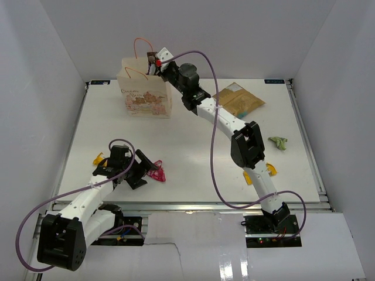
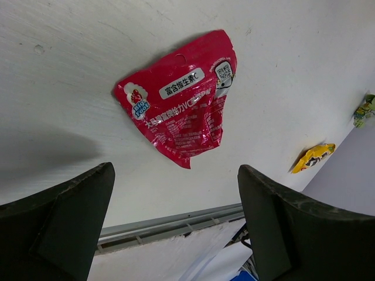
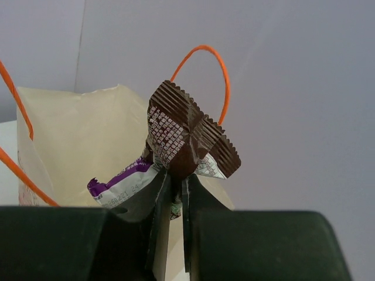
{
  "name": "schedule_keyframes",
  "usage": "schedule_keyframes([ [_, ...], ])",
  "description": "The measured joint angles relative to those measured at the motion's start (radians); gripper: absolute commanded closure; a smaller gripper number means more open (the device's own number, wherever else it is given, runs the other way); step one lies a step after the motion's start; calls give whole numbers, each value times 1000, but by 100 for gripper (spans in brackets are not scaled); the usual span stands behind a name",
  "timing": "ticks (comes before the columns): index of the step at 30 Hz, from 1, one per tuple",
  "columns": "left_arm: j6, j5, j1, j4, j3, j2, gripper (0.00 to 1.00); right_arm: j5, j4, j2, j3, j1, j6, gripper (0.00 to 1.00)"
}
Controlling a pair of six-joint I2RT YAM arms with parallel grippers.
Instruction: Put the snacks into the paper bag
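Tabletop (image 1: 193,146) bears pink packet (image 2: 181,99) beneath spread left claw (image 2: 176,175); right claw (image 3: 176,193) pinches brown wrapper (image 3: 181,134), seemingly over bag (image 3: 88,134).

Right tool (image 1: 158,63) above the paper bag (image 1: 146,93), left tool (image 1: 145,171) low by a pink packet (image 1: 157,174)
The right tool is pinched on a dark brown bar wrapper (image 1: 150,57) over the upright bag's open top, at the far side of the tabletop (image 1: 187,152). The left tool's jaws stand wide, the pink packet just beside them. A tan pouch (image 1: 237,99) lies right of the bag, a green packet (image 1: 279,142) near the right edge, a yellow-orange packet (image 1: 98,158) by the left arm, a second yellow-orange packet (image 1: 271,169) by the right
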State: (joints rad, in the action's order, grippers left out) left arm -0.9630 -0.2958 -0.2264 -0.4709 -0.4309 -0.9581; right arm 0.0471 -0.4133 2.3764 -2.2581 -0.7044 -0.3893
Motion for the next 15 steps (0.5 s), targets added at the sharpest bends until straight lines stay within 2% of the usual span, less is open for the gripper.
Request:
schedule_keyframes([
  [2, -6, 0, -3, 0, 0, -4, 6, -8, -31, -1, 8, -1, 0, 72],
  [3, -9, 1, -5, 0, 0, -8, 7, -12, -52, -4, 15, -1, -1, 55],
  [6, -23, 9, -12, 0, 0, -33, 12, -23, -84, -34, 74, -1, 0, 30],
  [8, -33, 23, -19, 1, 0, -64, 14, -34, -92, -66, 126, 1, 0, 24],
  [9, -40, 29, -24, 0, -2, -87, 18, -37, -92, -83, 148, 3, 0, 17],
  [11, -62, 35, -37, 0, -22, -138, 22, -36, -82, -127, 200, 6, 8, 11],
  [12, -69, 48, -49, 0, -41, -167, 25, -24, -68, -152, 224, 10, 14, 3],
  [13, -76, 59, -63, 2, -61, -200, 26, -10, -51, -187, 254, 16, 20, 0],
  [15, -89, 79, -87, 0, -108, -268, 26, 60, 2, -276, 338, 37, 25, 9],
])
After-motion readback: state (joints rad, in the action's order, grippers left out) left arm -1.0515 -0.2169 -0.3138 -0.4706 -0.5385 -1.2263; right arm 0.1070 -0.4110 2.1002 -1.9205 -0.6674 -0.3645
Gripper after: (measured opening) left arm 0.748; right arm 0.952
